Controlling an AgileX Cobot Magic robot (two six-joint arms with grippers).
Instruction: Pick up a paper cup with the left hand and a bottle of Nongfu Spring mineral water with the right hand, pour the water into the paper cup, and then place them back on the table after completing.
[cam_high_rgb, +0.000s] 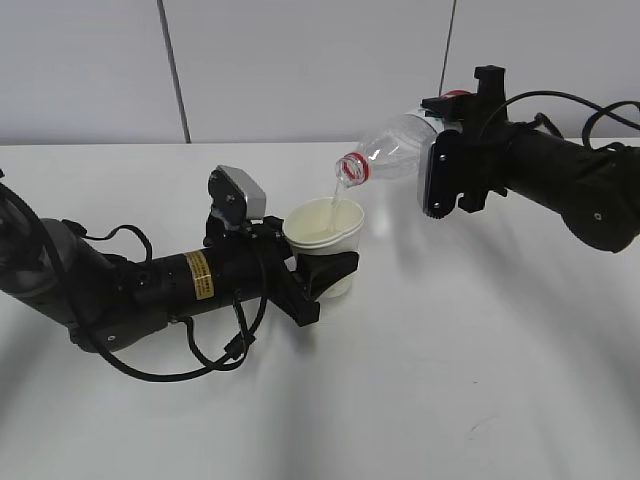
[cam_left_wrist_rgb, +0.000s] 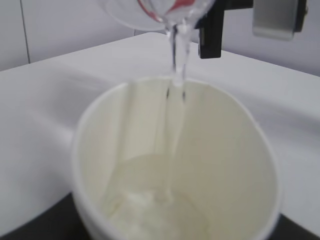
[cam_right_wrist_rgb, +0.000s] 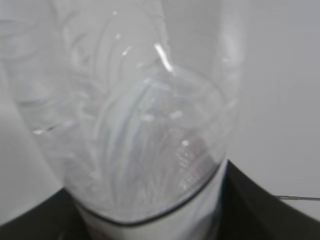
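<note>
Exterior view: bottle, clamped by right hand fingers, tilts mouth-down over cup, itself gripped by left hand fingers; water streams in

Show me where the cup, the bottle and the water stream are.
cup (cam_high_rgb: 322, 222), exterior view, on its rim.
bottle (cam_high_rgb: 395, 147), exterior view, on its clear body.
water stream (cam_left_wrist_rgb: 176, 55), left wrist view, below the bottle mouth.

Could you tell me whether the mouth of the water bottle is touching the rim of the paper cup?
Apart. The exterior view shows the bottle mouth above the paper cup rim, with only the water stream bridging the gap.
</note>
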